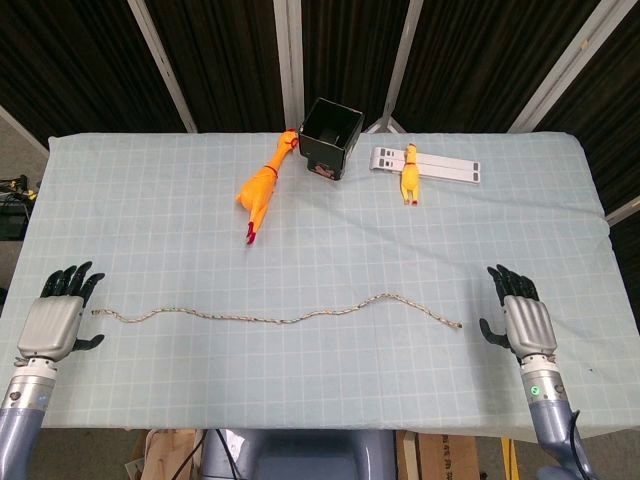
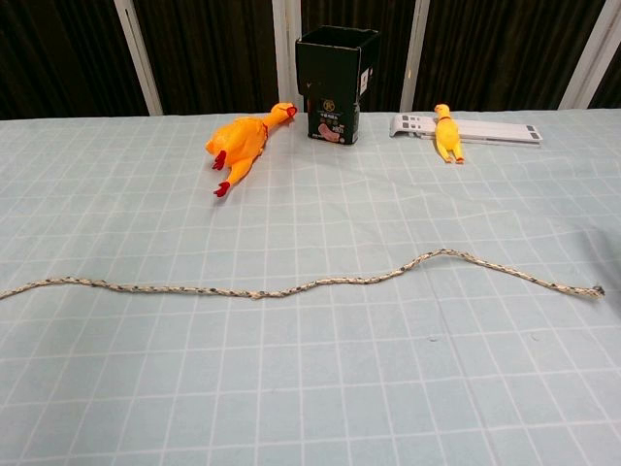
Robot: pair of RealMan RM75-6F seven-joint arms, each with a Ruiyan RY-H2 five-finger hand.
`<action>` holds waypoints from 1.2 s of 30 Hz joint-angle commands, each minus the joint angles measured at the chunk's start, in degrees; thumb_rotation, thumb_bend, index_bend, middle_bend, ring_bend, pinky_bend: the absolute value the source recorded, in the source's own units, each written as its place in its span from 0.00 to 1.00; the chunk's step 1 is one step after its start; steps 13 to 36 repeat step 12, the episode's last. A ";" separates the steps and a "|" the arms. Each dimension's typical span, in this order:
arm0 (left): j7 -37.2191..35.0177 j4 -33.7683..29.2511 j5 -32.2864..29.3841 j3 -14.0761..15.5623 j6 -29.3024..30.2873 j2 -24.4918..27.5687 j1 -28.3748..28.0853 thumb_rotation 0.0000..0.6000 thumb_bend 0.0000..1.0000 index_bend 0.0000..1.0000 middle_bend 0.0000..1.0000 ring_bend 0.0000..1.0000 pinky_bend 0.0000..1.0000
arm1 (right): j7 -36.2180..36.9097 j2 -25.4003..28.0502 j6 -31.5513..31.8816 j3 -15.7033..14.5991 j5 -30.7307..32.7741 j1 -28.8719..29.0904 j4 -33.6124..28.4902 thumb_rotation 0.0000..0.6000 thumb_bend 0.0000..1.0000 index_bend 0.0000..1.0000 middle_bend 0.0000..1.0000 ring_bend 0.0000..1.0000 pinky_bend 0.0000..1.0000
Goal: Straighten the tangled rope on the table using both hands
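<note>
Rope down, both hands off it

The rope (image 1: pixel 280 315) lies unknotted across the table's (image 1: pixel 150 200) near half, one gentle hump toward its right end; left hand (image 1: pixel 55 318) and right hand (image 1: pixel 522 320) hover empty, fingers spread, beyond each tip; job looks about done.

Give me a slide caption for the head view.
Rope lies released, slightly wavy, between open left hand and right hand.
</note>
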 commanded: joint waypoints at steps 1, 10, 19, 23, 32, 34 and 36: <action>-4.37 -4.66 6.73 3.28 4.20 3.79 3.55 1.00 0.11 0.07 0.00 0.00 0.00 | 2.55 4.57 4.85 -3.85 -8.65 -3.67 -3.56 1.00 0.40 0.00 0.00 0.00 0.00; -10.94 0.83 27.50 11.40 17.09 5.28 11.63 1.00 0.10 0.01 0.00 0.00 0.00 | 6.49 8.12 19.13 -11.95 -29.04 -11.63 1.12 1.00 0.40 0.00 0.00 0.00 0.00; -10.92 2.17 28.59 11.44 17.89 4.73 12.20 1.00 0.10 0.01 0.00 0.00 0.00 | 6.93 7.73 19.52 -11.86 -29.50 -11.97 1.64 1.00 0.40 0.00 0.00 0.00 0.00; -10.92 2.17 28.59 11.44 17.89 4.73 12.20 1.00 0.10 0.01 0.00 0.00 0.00 | 6.93 7.73 19.52 -11.86 -29.50 -11.97 1.64 1.00 0.40 0.00 0.00 0.00 0.00; -10.92 2.17 28.59 11.44 17.89 4.73 12.20 1.00 0.10 0.01 0.00 0.00 0.00 | 6.93 7.73 19.52 -11.86 -29.50 -11.97 1.64 1.00 0.40 0.00 0.00 0.00 0.00; -10.92 2.17 28.59 11.44 17.89 4.73 12.20 1.00 0.10 0.01 0.00 0.00 0.00 | 6.93 7.73 19.52 -11.86 -29.50 -11.97 1.64 1.00 0.40 0.00 0.00 0.00 0.00; -10.92 2.17 28.59 11.44 17.89 4.73 12.20 1.00 0.10 0.01 0.00 0.00 0.00 | 6.93 7.73 19.52 -11.86 -29.50 -11.97 1.64 1.00 0.40 0.00 0.00 0.00 0.00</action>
